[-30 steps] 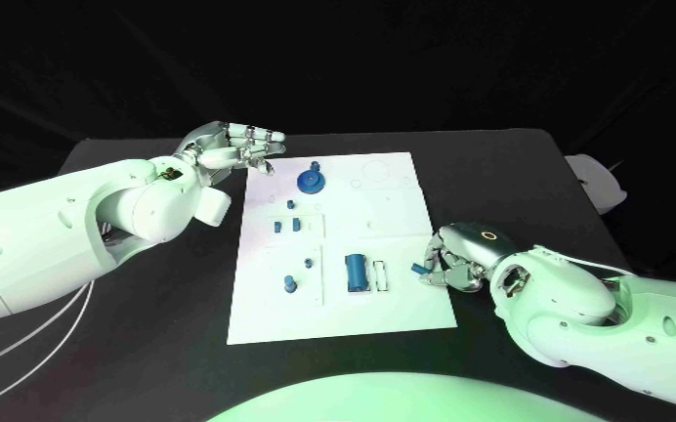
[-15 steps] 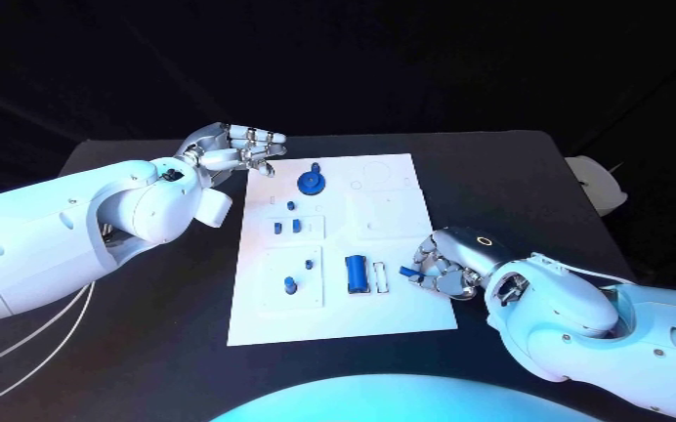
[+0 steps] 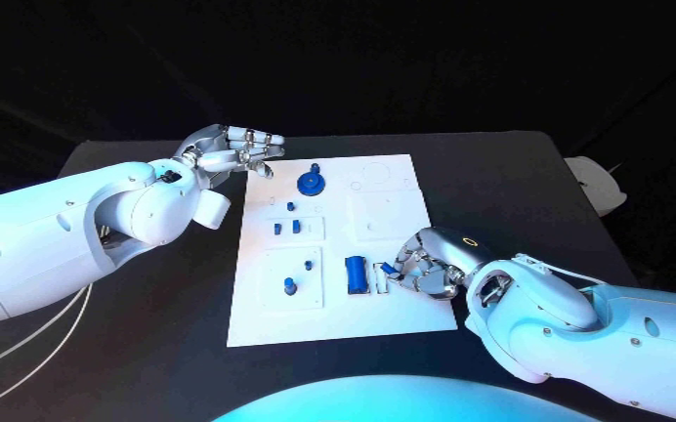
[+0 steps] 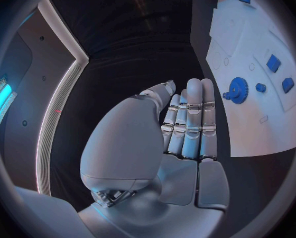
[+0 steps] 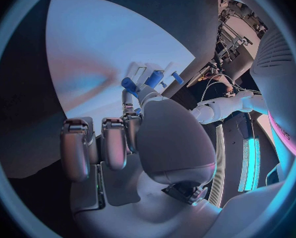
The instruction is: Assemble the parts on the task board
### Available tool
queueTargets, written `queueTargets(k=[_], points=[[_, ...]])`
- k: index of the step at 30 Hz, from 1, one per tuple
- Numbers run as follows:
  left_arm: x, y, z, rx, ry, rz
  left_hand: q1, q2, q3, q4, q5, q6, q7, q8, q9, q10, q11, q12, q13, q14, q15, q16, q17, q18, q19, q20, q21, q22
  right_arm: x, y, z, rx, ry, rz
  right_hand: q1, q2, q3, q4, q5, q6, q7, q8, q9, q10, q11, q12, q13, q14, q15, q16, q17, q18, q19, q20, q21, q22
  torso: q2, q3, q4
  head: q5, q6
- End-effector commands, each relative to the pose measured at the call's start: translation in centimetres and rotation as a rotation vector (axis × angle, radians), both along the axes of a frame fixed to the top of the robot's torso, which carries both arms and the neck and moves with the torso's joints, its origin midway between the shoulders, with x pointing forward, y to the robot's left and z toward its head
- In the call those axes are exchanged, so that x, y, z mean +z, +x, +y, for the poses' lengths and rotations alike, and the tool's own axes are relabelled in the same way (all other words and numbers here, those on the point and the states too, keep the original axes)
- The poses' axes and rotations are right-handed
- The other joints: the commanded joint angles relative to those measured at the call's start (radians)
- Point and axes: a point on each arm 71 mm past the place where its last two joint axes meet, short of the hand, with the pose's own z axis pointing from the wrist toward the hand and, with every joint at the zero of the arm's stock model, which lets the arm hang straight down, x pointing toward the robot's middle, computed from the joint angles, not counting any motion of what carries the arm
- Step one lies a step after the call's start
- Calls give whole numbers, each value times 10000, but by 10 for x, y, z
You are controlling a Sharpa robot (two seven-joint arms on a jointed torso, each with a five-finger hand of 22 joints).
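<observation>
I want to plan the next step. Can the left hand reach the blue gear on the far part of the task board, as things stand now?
Probably yes. The left hand hovers by the task board's far left corner, holding nothing, and the blue gear lies close beside it with nothing between them.

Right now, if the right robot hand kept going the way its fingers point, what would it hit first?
Probably the upright blue cylinder on the board. The right robot hand holds a small blue part right beside the narrow white slot next to that cylinder. Depth is unclear, so it may meet the board itself first.
</observation>
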Motion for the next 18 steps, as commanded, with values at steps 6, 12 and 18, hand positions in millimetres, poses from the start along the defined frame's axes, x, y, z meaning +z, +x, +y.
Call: queueTargets(k=[6,12,18], points=[[1,-1,-3,-239,-69,-11,-3,78,-23,-63,10,-75,4,63,-9,-67,12,48,-10,-16,16,-57,-15,138,27,48,-51,-9,-10,0,6,-180,208,1000,-641,-215,313,24,269,234,-68,58,226,275,-7,82,392,801,-29,88,1308,-135,873,-13,53,2524,-4,5,-4,12,-41],[1,-1,-4,-277,-80,-1,-1,83,-19,-70,12,-82,6,64,-9,-80,14,54,-12,-16,16,-59,-16,139,29,47,-52,-11,-12,1,12,-71,223,1118,-1331,-429,43,276,794,349,-76,103,285,289,-9,64,382,805,-30,101,1330,-138,879,-13,68,2528,-1,8,-12,22,-46],[1,-1,-3,-264,-76,-8,0,84,-18,-71,12,-84,7,64,-10,-82,14,55,-12,-16,16,-59,-17,139,29,47,-52,-11,-15,5,12,-132,162,1133,-1639,-409,-153,316,995,486,-128,202,366,325,-49,160,446,805,-59,103,1335,-137,878,-30,66,2528,1,9,-11,28,-41]])
